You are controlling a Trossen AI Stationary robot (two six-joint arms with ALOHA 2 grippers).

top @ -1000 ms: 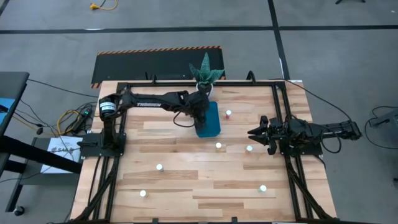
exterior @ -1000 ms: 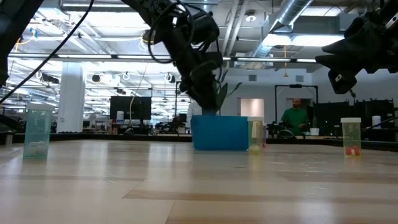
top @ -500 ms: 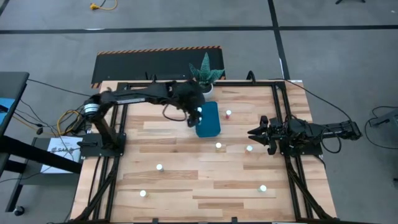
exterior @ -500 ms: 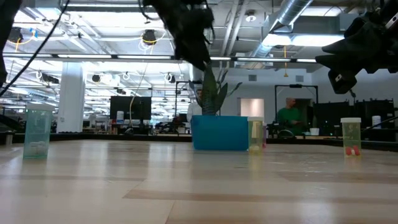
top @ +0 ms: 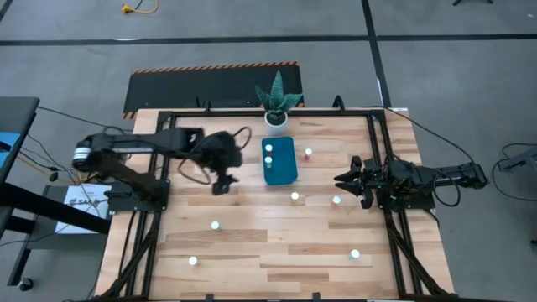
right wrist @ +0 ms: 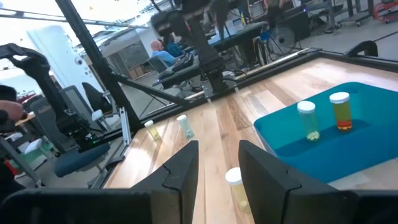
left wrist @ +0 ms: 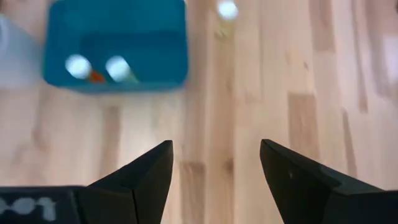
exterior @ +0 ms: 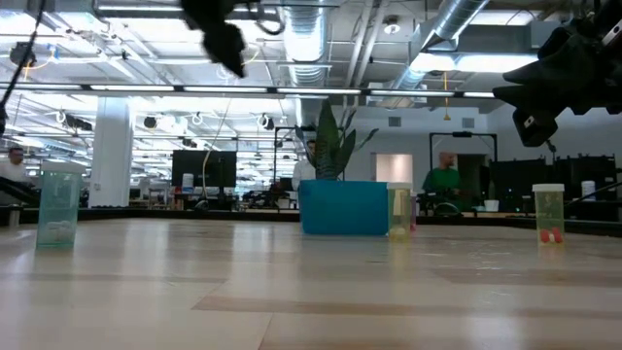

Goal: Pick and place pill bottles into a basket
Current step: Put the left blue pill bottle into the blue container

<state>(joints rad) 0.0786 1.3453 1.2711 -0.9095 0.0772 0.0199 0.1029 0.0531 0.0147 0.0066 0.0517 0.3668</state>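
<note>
Left hand (top: 220, 186) hangs above the pale plank wooden table (top: 252, 243), left of the small teal-blue rectangular basket (top: 281, 170), fingers spread wide and empty. Two white-capped pill bottles (top: 268, 153) stand inside the basket; its wrist view blurs them. Six more tiny white-capped bottles (top: 294, 197) lie scattered across the table, bodies hidden under their caps from above. Right hand (top: 342, 179) waits at the table's right edge, fingers narrow, holding nothing. White pot with spiky green plant (top: 276, 102) stands behind the basket.
</note>
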